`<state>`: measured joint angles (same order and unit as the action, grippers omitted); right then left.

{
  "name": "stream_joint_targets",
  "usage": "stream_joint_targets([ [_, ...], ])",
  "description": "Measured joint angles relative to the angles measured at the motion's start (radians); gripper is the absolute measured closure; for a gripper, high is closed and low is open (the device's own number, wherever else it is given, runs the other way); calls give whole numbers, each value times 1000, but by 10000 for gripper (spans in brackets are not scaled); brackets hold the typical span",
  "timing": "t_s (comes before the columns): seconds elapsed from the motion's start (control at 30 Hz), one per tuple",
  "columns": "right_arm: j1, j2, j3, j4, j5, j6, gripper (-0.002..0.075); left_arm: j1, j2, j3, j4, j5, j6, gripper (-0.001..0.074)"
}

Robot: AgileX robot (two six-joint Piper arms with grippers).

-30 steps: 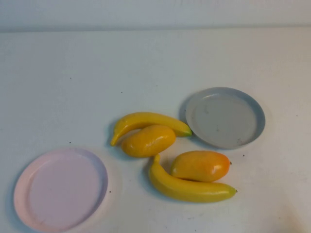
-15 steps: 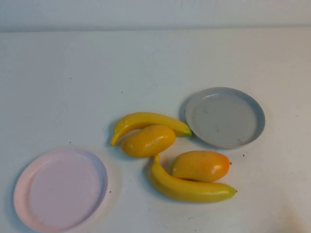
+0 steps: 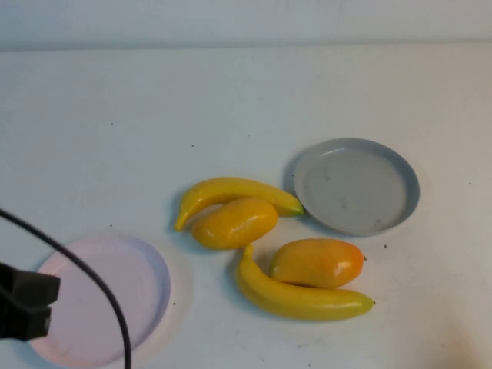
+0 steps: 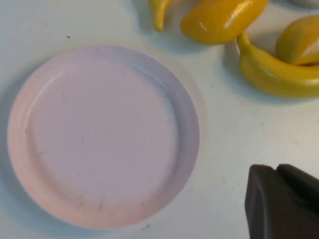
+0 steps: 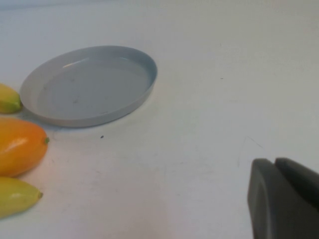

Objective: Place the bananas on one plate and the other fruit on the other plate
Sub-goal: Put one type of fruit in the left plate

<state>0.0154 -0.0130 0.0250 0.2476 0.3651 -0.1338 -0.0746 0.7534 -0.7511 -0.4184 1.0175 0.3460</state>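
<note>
The wrist views show the closed left tool [image 4: 284, 199] and right tool [image 5: 286, 199].

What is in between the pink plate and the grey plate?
In the high view, all four fruits lie between the pink plate and the grey plate: two bananas and two orange-yellow fruits. Neither plate holds anything yet.
</note>
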Motion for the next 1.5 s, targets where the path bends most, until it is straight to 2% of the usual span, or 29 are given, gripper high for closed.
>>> stream_joint_targets([
  [0.13,0,0,0,0,0,0,743,-12,192,-92,-18,33,118,740],
  [0.23,0,0,0,0,0,0,743,-69,328,-165,-16,24,159,740],
  [0.63,0,0,0,0,0,0,743,-542,799,-527,143,15,208,740],
  [0.77,0,0,0,0,0,0,743,-645,937,-675,198,56,210,740],
  [0.87,0,0,0,0,0,0,743,-689,1027,-779,205,96,225,729],
  [0.9,0,0,0,0,0,0,743,-698,1055,-813,205,106,237,712],
  [0.97,0,0,0,0,0,0,743,-710,1101,-869,207,130,260,631],
  [1.13,0,0,0,0,0,0,743,-716,1200,-973,211,154,283,272],
  [1.2,0,0,0,0,0,0,743,-716,1230,-987,213,148,309,169],
  [1.3,0,0,0,0,0,0,743,-716,1261,-990,215,128,394,101],
  [1.5,0,0,0,0,0,0,743,-716,1277,-990,220,89,529,78],
])
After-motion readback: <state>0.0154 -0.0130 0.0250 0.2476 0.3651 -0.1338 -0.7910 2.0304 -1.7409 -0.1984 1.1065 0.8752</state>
